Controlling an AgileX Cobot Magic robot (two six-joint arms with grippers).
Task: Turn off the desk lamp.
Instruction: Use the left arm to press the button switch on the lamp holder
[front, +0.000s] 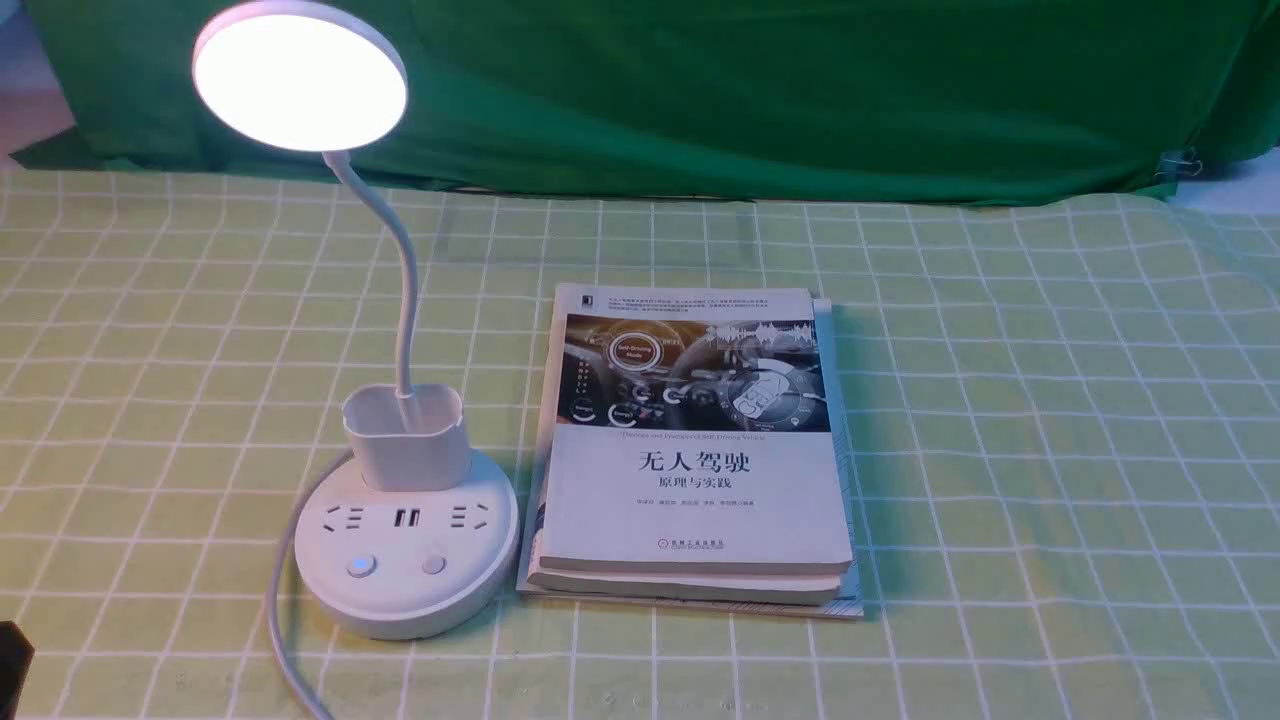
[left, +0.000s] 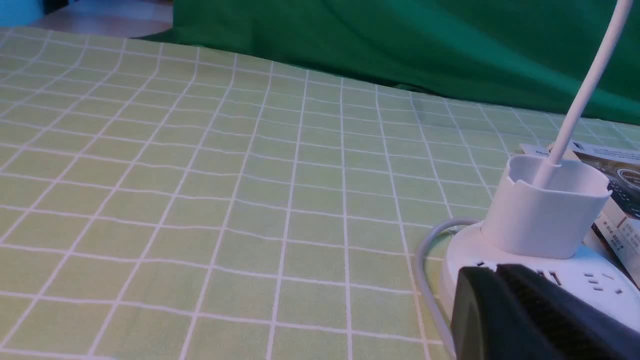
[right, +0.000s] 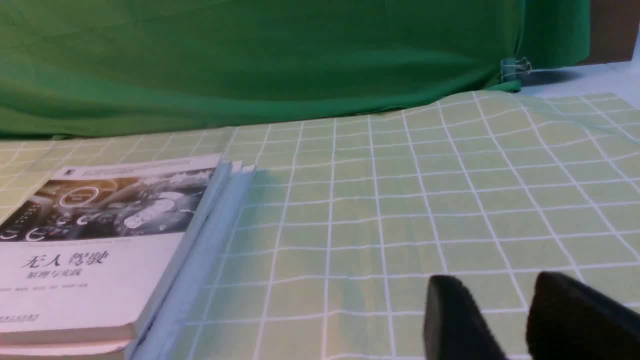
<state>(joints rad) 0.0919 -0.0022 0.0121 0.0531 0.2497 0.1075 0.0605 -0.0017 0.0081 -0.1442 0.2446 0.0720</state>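
On the tabletop (front: 1000, 400): pale green cloth with a white grid, and the desk lamp (front: 400, 480) stands left of centre, towards the near edge.
Head (front: 300, 75): flat round disc up at the far left, and it's glowing bright white, so the light is on.
Neck (front: 395, 260): thin and white, curving down from the head into the cup holder (front: 405, 435).
Base (front: 465, 590): round and white, with sockets across the top and two buttons at the front. The left button (front: 361, 566) shows a bluish glow; the right button (front: 433, 565) is plain grey.
Cable (front: 285, 640): grey, leaving the base on its left side and running off the near edge.
Books (front: 695, 450): a stack lying flat just beside the base on its right, the cover with the Chinese title facing up. Whether stack and base touch, I cannot tell.
Left end effector (left: 500, 285): black, low, on the near-left side of the base. The front view catches only a dark corner at bottom left, apart from the lamp. The wrist view shows one dark mass, the fingers together.
Right end effector (right: 500, 295): two black fingers with a clear gap, cloth showing between them, nothing held. It sits over bare cloth to the right of the books, well apart from the lamp.
Backdrop (front: 800, 90): dark green fabric along the far edge, with a clip (right: 515, 67) at its far right end.
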